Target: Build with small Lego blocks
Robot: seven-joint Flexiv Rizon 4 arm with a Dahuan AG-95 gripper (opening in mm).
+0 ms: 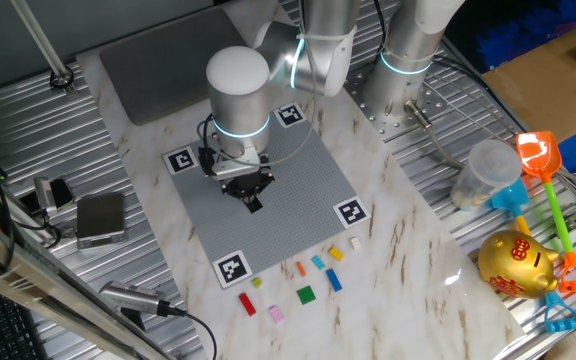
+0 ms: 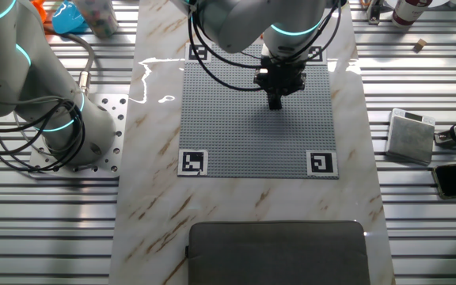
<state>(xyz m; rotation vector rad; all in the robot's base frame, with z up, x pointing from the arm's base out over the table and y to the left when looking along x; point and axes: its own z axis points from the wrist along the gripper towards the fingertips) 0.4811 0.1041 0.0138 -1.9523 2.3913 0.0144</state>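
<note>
My gripper (image 1: 252, 200) hangs low over the middle of the large grey studded plate (image 1: 298, 190). Its dark fingers are close together at, or just above, the plate's studs. In the other fixed view the gripper (image 2: 275, 100) is over the plate, a little right of its middle. Several loose small Lego blocks lie on the marble in front of the plate: red (image 1: 247, 304), pink (image 1: 276, 314), green (image 1: 306, 294), blue (image 1: 334, 281), orange (image 1: 301, 268) and yellow (image 1: 335, 252).
A second arm's base (image 1: 408, 70) stands behind the plate. A toy spade and rake (image 1: 558, 230), a golden piggy bank (image 1: 516, 264) and a plastic cup (image 1: 483, 172) are at the right. A grey box (image 1: 101, 218) and cables lie at the left. A grey pad (image 2: 279, 252) lies beyond the plate.
</note>
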